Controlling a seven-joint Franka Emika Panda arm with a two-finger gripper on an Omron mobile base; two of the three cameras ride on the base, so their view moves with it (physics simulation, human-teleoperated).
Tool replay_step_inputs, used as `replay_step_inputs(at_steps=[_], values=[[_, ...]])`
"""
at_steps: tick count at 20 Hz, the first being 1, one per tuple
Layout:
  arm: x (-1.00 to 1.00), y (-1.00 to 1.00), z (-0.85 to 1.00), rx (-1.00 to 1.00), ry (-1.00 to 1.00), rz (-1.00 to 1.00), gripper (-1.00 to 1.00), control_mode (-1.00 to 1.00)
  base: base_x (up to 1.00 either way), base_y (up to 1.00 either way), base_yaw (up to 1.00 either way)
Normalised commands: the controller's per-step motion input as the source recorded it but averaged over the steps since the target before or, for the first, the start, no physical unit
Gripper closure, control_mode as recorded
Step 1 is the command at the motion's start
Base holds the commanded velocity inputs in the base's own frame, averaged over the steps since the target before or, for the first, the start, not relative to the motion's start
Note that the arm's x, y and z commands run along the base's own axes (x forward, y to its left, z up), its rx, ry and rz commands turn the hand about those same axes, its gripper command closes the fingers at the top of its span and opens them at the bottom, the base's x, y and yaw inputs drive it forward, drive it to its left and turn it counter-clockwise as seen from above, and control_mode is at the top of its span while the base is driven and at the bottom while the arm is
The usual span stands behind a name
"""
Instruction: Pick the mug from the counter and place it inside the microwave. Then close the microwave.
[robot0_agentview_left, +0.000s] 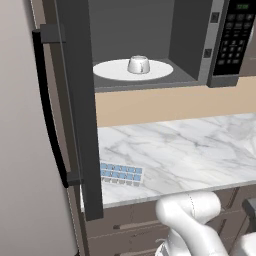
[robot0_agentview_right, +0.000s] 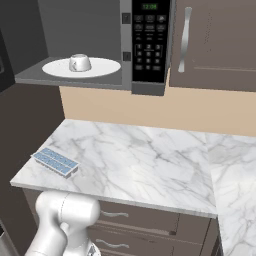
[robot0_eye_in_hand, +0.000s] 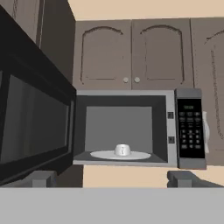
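1. Mug (robot0_agentview_left: 138, 64): stood on the round white plate (robot0_agentview_left: 112, 71) inside the microwave (robot0_eye_in_hand: 181, 131).
2. Microwave door (robot0_agentview_left: 75, 100): swung wide open.
3. Gripper (robot0_eye_in_hand: 112, 180): jaws spread wide, empty, facing the cavity, well apart from the mug.
4. Ice cube tray (robot0_agentview_right: 55, 161): lay on the counter (robot0_agentview_right: 150, 160).

mug (robot0_agentview_left: 138, 64): glossy white
plate (robot0_agentview_left: 112, 71): white
microwave (robot0_agentview_left: 200, 45): dark grey, black handle, green display
counter (robot0_agentview_right: 150, 160): white marble, grey veins
ice cube tray (robot0_agentview_right: 55, 161): blue cells
backsplash (robot0_agentview_right: 200, 112): tan
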Motion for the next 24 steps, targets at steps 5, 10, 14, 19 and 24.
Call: replay_step_inputs(at_steps=[5,10,14,19,24], values=[[-0.53,0.08,0.00,-0.04,-0.01,-0.09,-1.00,-1.00,0.00,0.00,0.00],[-0.36,0.08,0.00,-0.06,0.00,-0.20,-1.00,-1.00,0.00,0.00,0.00],[-0.24,0.08,0.00,-0.06,0.00,-0.28,-1.00,-1.00,0.00,0.00,0.00],[-0.11,0.05,0.00,-0.07,0.00,-0.30,-1.00,-1.00,0.00,0.00,0.00],[-0.01,0.00,0.00,-0.07,0.00,-0.30,-1.00,-1.00,0.00,0.00,0.00]])
